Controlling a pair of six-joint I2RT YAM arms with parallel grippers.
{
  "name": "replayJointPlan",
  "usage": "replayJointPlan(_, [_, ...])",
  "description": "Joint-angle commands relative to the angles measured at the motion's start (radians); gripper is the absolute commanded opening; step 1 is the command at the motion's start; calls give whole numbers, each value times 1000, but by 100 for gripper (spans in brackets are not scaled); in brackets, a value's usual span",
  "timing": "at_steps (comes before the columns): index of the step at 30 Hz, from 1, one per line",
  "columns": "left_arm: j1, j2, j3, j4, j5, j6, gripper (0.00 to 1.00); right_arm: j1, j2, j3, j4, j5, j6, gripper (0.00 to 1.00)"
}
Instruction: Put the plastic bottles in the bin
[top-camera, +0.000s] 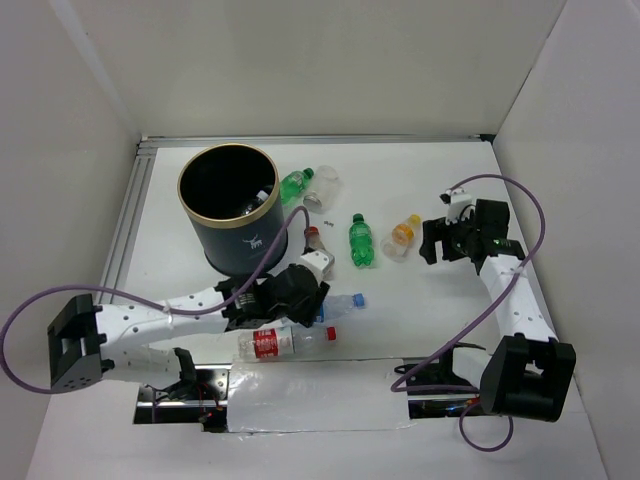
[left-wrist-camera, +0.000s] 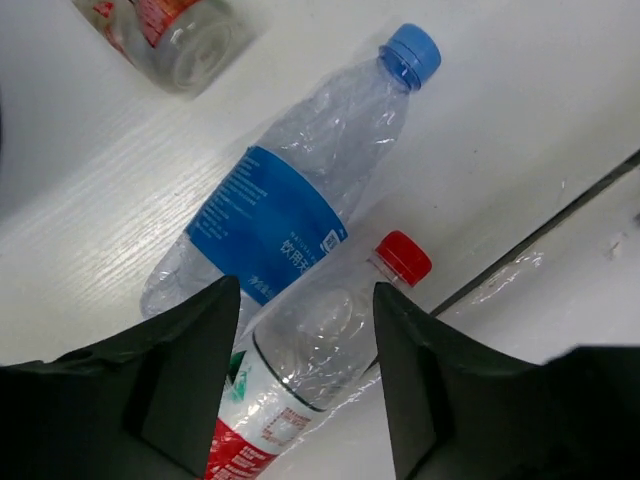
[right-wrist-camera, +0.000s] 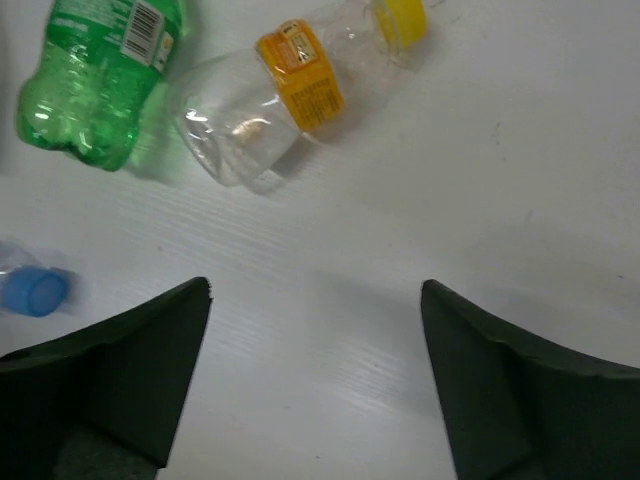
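The black bin (top-camera: 228, 205) with a gold-tan rim stands at the back left. My left gripper (top-camera: 300, 295) is open. In the left wrist view its jaws (left-wrist-camera: 305, 290) straddle a clear red-capped, red-labelled bottle (left-wrist-camera: 320, 340) lying on the table, also seen from above (top-camera: 285, 342). A blue-labelled, blue-capped bottle (left-wrist-camera: 290, 210) lies right beside it. My right gripper (top-camera: 432, 245) is open and empty (right-wrist-camera: 315, 288) over bare table, near an orange-labelled, yellow-capped bottle (right-wrist-camera: 290, 95) and a green bottle (right-wrist-camera: 95, 70).
A second green bottle (top-camera: 293, 183) and a clear bottle (top-camera: 322, 187) lie right of the bin. A small red-capped bottle (top-camera: 312, 236) lies by the bin's base. Something pale shows inside the bin. White walls enclose the table on three sides.
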Motion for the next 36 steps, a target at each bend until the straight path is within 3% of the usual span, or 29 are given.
replayJointPlan(1, [-17,78,66,-66,-10,-18,71,-5,-3,49,-12,-70,2,100])
replayJointPlan(2, [-27,98,89,-96,-10,-18,91,-5,-3,58,-12,-71,2,100])
replayJointPlan(16, [-15,512,251,-74,-73,143,99,-5,6,49,-21,-132,-49,100])
replayJointPlan(18, [-6,560,251,-64,-51,155,92,-5,6,49,-22,-132,-59,100])
replayJointPlan(21, [3,583,251,-40,-19,166,64,-5,6,49,-31,-143,-70,100])
replayJointPlan(22, [3,583,251,-40,-7,166,48,-5,-3,49,-31,-143,-70,100])
replayJointPlan(24, [3,583,251,-40,-7,166,34,-15,-3,49,-41,-172,-79,100])
replayJointPlan(26, [3,543,277,-40,-7,157,25,-15,-13,49,-52,-190,-92,92])
replayJointPlan(27, [-7,519,290,-40,-7,148,25,-15,-13,49,-52,-210,-111,72])
replayJointPlan(31, [-7,382,403,-74,-60,148,17,-15,-35,49,-80,-268,-153,20])
replayJointPlan(34, [-7,269,507,-83,-90,186,11,-15,-44,49,-98,-301,-176,20])
replayJointPlan(36, [-7,203,575,-83,-126,200,11,-15,-44,49,-89,-301,-176,27])
